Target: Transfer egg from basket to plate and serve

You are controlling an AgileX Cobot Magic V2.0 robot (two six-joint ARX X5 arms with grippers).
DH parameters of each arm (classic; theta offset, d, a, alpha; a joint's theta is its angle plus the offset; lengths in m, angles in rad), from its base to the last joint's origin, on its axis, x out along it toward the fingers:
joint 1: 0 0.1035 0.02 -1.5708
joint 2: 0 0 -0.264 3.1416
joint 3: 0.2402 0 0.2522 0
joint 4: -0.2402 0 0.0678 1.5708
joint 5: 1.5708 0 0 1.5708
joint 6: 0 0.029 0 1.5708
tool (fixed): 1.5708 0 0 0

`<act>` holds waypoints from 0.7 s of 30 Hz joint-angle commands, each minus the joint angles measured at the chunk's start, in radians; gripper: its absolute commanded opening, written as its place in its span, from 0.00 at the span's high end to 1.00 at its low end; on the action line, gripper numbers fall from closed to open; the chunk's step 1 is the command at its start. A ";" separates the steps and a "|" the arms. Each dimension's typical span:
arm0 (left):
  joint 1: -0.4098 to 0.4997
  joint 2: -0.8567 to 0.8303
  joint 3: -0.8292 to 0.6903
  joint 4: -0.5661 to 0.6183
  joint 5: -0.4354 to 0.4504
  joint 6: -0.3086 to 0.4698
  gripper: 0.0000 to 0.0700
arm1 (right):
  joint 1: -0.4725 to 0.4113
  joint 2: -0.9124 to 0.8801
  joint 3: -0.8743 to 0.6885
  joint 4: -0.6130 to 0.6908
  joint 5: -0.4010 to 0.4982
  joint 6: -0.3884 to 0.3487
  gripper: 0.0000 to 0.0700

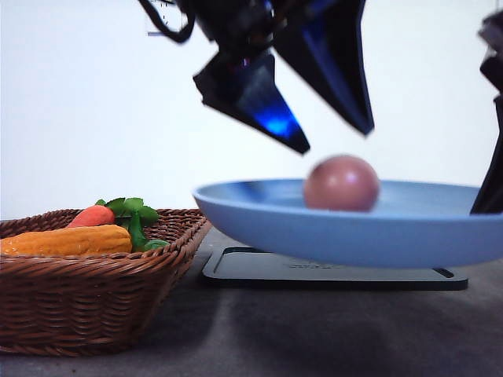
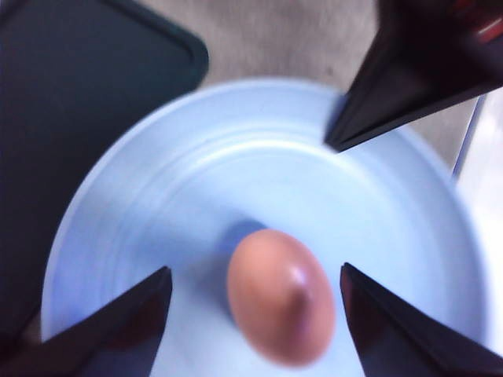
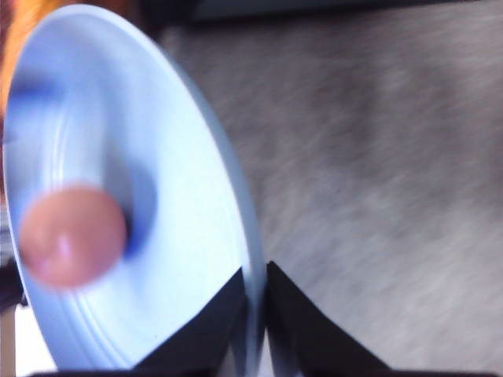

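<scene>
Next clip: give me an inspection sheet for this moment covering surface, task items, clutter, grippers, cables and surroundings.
Surface: dark grey tabletop, with a black tray lying flat on it.
Task items: egg rests in the light blue plate, which is lifted above the tray; wicker basket stands at the left.
Clutter: carrot and corn cob lie in the basket.
Grippers: left gripper open, fingers above the egg without touching it; right gripper shut on the plate rim.
Cables: a dark cable loop near the left arm.
Surroundings: plain white wall behind.
</scene>
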 commanded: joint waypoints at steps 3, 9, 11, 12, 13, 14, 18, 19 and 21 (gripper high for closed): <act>-0.012 -0.081 0.026 -0.005 0.001 -0.018 0.37 | -0.037 0.087 0.024 0.036 -0.011 -0.021 1.00; -0.011 -0.257 0.026 -0.044 -0.014 -0.018 0.42 | -0.112 0.254 0.119 0.055 -0.011 -0.074 1.00; -0.011 -0.319 0.026 -0.064 -0.033 -0.019 0.42 | -0.129 0.313 0.164 0.055 -0.010 -0.085 1.00; -0.011 -0.349 0.026 -0.075 -0.046 -0.019 0.42 | -0.135 0.341 0.187 0.056 -0.010 -0.090 1.00; -0.011 -0.378 0.026 -0.087 -0.060 -0.019 0.42 | -0.139 0.370 0.212 0.056 -0.010 -0.094 1.00; -0.011 -0.408 0.026 -0.100 -0.077 -0.019 0.42 | -0.142 0.403 0.241 0.057 -0.008 -0.095 1.00; -0.010 -0.513 0.026 -0.142 -0.152 -0.019 0.42 | -0.144 0.524 0.351 0.070 -0.007 -0.095 1.00; -0.010 -0.536 0.026 -0.151 -0.172 -0.019 0.42 | -0.144 0.553 0.379 0.072 -0.007 -0.094 1.00; -0.010 -0.574 0.026 -0.168 -0.211 -0.019 0.42 | -0.144 0.615 0.437 0.074 -0.007 -0.092 1.00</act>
